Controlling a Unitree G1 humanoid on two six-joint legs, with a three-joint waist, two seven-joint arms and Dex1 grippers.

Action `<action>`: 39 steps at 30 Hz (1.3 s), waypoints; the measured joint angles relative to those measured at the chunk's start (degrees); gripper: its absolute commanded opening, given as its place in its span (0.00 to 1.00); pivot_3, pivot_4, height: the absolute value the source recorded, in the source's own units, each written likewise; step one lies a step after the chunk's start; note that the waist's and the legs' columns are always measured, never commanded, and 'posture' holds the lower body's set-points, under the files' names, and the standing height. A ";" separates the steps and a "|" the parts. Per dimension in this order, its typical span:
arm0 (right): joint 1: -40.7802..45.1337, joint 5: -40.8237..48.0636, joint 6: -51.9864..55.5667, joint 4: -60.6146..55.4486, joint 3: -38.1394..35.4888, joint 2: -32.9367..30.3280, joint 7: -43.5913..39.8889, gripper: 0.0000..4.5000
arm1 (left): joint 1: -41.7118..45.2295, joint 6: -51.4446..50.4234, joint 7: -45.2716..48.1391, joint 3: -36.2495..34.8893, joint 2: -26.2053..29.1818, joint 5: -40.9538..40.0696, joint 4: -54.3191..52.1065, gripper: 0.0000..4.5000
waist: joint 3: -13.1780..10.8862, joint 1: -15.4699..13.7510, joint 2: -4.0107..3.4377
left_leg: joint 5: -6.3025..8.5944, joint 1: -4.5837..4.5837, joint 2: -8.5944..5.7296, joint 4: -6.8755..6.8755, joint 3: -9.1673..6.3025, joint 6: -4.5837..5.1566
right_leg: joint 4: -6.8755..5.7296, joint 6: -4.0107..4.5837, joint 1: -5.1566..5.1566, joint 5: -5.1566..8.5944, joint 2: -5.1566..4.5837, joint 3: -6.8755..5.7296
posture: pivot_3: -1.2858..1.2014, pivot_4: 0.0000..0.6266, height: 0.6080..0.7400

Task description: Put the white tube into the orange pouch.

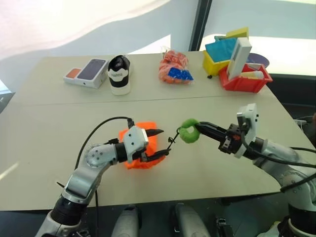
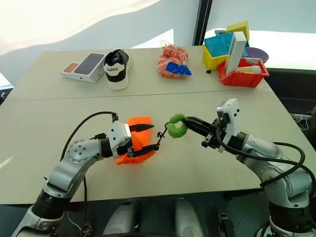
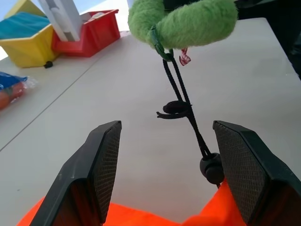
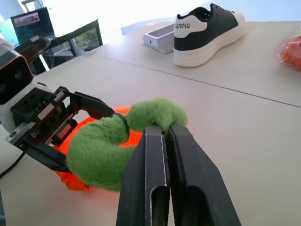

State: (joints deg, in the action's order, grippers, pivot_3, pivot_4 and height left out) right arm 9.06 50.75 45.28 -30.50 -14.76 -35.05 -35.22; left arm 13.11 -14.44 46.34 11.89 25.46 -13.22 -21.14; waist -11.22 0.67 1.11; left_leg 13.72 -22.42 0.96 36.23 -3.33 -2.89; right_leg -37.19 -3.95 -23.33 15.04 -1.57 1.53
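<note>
Our right gripper [image 2: 190, 121] pinches the green fuzzy ring [image 2: 176, 125]; the left gripper [image 1: 157, 143] straddles the orange pouch [image 1: 143, 150], fingers spread — we'd pull steadily, keeping the cord [image 3: 181, 96] taut.

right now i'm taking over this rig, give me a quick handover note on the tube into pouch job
Right gripper: jaws shut on the green fuzzy ring, held above the table.
Left gripper: jaws open around the orange pouch, which rests on the table; the black cord runs from pouch to ring.
White tube: I can't pick it out on the table; whether it is already in the pouch cannot be told.
Left: confirm where the tube is before moving.
</note>
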 measured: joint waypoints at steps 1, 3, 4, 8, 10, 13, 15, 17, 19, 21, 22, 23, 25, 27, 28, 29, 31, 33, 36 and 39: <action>0.00 0.18 0.01 0.19 0.00 0.19 0.28 0.01 | -0.08 -0.24 -0.31 0.00 0.03 0.00 0.00 0.74 | 0.00 0.01 0.00 | 0.00 0.00 0.00 0.00 0.00 0.00 | 0.00 0.01 0.00 0.01 0.00 0.00 | 0.52 0.24 1.00; -0.03 0.28 0.01 0.48 0.00 0.31 0.89 0.01 | -0.12 -0.85 -0.26 0.00 0.14 -0.29 0.00 0.74 | 0.00 0.03 0.00 | 0.00 0.00 0.00 0.00 0.02 0.00 | 0.01 0.03 0.00 0.02 0.00 0.00 | 0.52 0.24 1.00; -0.05 0.35 0.01 0.49 0.00 0.39 1.13 0.01 | -0.15 -1.81 -0.12 0.00 0.34 -1.01 0.00 0.74 | 0.00 0.04 0.00 | 0.00 0.00 0.00 0.00 0.01 0.00 | 0.01 0.04 0.00 0.02 0.00 0.00 | 0.52 0.24 1.00; -0.27 0.63 -0.05 0.48 0.32 0.53 1.37 0.01 | 0.32 -8.16 2.33 -1.76 0.47 -7.89 1.11 0.74 | 0.00 0.12 0.00 | 0.00 0.00 0.00 0.00 0.00 0.00 | 0.00 0.04 -0.01 0.03 0.02 -0.02 | 0.52 0.24 1.00; -0.30 0.65 -0.12 0.46 0.69 0.55 1.34 0.01 | 2.37 -12.17 5.12 -3.25 2.06 -11.98 4.07 0.74 | 0.00 0.13 0.00 | 0.00 0.01 0.00 0.00 -0.02 0.00 | -0.01 0.01 -0.01 0.08 0.04 -0.04 | 0.52 0.24 1.00; -0.30 0.61 -0.24 0.47 0.95 0.54 1.30 0.01 | 4.95 -18.55 10.55 -5.31 6.27 -17.46 8.20 0.74 | 0.00 0.35 -0.01 | 0.00 0.01 0.01 -0.02 -0.01 0.00 | -0.01 -0.06 -0.03 0.13 0.05 -0.03 | 0.52 0.24 1.00; -0.29 0.61 -0.34 0.47 1.07 0.54 1.30 0.01 | 6.42 -21.90 13.98 -6.37 8.20 -20.54 10.37 0.74 | 0.00 0.30 -0.01 | 0.00 0.00 0.01 -0.02 0.00 0.00 | 0.00 0.07 -0.03 0.04 0.04 -0.03 | 0.52 0.24 1.00; -0.27 0.61 -0.64 0.47 1.18 0.54 1.32 0.01 | 8.14 -23.30 17.14 -6.35 9.83 -21.64 12.54 0.74 | 0.00 0.27 0.00 | 0.00 -0.03 0.00 -0.02 -0.01 0.00 | 0.01 0.08 -0.04 0.04 0.03 -0.04 | 0.52 0.24 1.00; -0.27 0.60 -0.76 0.46 1.27 0.55 1.37 0.01 | 9.79 -23.91 19.49 -6.36 11.28 -21.92 14.57 0.74 | 0.00 0.19 -0.01 | 0.00 -0.02 0.00 -0.03 -0.01 0.00 | 0.01 0.09 -0.04 0.04 0.02 -0.04 | 0.52 0.24 1.00; -0.29 0.58 -0.98 0.45 1.38 0.61 1.50 0.01 | 11.18 -23.87 20.88 -6.29 11.40 -21.90 16.20 0.74 | 0.00 0.13 -0.01 | 0.00 -0.03 0.00 -0.02 0.00 0.00 | 0.02 0.10 -0.04 0.04 0.01 -0.03 | 0.52 0.24 1.00; -0.31 0.57 -1.21 0.44 1.45 0.81 1.61 0.01 | 12.24 -23.75 21.46 -6.05 11.04 -21.75 17.40 0.74 | 0.00 0.08 -0.01 | 0.00 -0.03 0.00 -0.02 -0.01 0.00 | 0.02 0.10 -0.04 0.04 0.00 -0.04 | 0.52 0.24 1.00; -0.30 0.57 -1.34 0.40 1.63 0.97 1.62 0.01 | 12.86 -23.65 21.68 -6.00 10.68 -21.66 18.02 0.74 | 0.00 0.08 -0.01 | 0.00 -0.03 0.00 -0.02 0.00 0.00 | 0.02 0.10 -0.04 0.04 0.01 -0.04 | 0.52 0.24 1.00; -0.32 0.54 -1.50 0.39 2.07 1.13 1.66 0.01 | 14.83 -23.43 22.33 -5.52 9.72 -21.17 19.91 0.74 | 0.00 0.08 -0.01 | 0.00 -0.04 0.00 -0.02 -0.01 0.00 | 0.02 0.10 -0.04 0.04 0.01 -0.03 | 0.52 0.24 1.00; -0.29 0.37 -1.87 0.38 2.82 1.33 1.68 0.01 | 17.52 -22.97 23.46 -4.17 8.54 -20.53 22.53 0.74 | 0.00 0.12 -0.01 | 0.00 -0.03 0.00 -0.02 0.00 0.00 | 0.02 0.09 -0.04 0.04 0.01 -0.03 | 0.52 0.24 1.00; -0.24 0.14 -1.93 0.38 3.03 1.36 1.69 0.01 | 18.35 -22.53 23.96 -3.57 7.89 -20.01 23.34 0.74 | 0.00 0.12 -0.01 | 0.00 -0.04 -0.01 -0.02 0.00 0.00 | 0.02 0.07 -0.04 0.03 0.01 -0.03 | 0.52 0.24 1.00; -0.18 0.09 -1.97 0.38 3.15 1.36 1.69 0.01 | 18.83 -22.27 24.42 -3.10 7.45 -19.68 23.97 0.74 | 0.00 0.15 -0.01 | 0.00 -0.04 -0.01 -0.02 0.00 0.00 | 0.02 0.05 -0.04 0.02 0.01 -0.03 | 0.52 0.24 1.00; -0.18 0.06 -2.07 0.38 3.15 1.36 1.73 0.01 | 19.39 -22.09 25.08 -2.07 6.74 -19.02 24.72 0.74 | 0.00 0.32 -0.01 | 0.00 -0.04 0.00 -0.05 0.01 0.00 | 0.02 -0.08 -0.07 -0.05 0.02 -0.03 | 0.52 0.24 1.00; -0.18 -0.01 -2.15 0.38 3.16 1.35 1.90 0.01 | 19.38 -22.06 25.62 -1.71 6.28 -18.62 25.07 0.74 | 0.00 0.34 -0.01 | 0.00 -0.04 0.01 -0.08 -0.02 0.00 | -0.01 -0.09 -0.10 -0.06 0.03 -0.04 | 0.52 0.24 1.00; -0.18 -0.97 -2.54 0.38 3.16 1.35 2.78 0.01 | 19.38 -21.48 25.87 -1.69 6.20 -18.40 25.16 0.74 | 0.00 0.27 -0.01 | 0.00 -0.04 0.01 -0.07 -0.04 0.00 | -0.02 -0.08 -0.10 -0.05 0.04 -0.04 | 0.52 0.24 1.00; 0.49 -3.66 -3.46 0.79 3.48 1.35 4.33 0.01 | 19.26 -21.16 25.98 -1.71 6.16 -18.31 25.16 0.74 | 0.00 0.27 -0.01 | 0.00 -0.05 0.00 -0.05 0.00 0.00 | -0.01 -0.05 -0.09 -0.04 0.02 -0.03 | 0.52 0.24 1.00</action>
State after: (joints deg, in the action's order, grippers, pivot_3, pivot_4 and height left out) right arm 9.55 47.09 41.82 -29.71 -11.28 -33.70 -30.89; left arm 32.37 -35.60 72.32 10.18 31.61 -31.53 4.02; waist -11.22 0.94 1.10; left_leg 13.72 -22.47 0.96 36.19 -3.33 -2.89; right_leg -37.20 -4.00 -23.42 15.00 -1.55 1.51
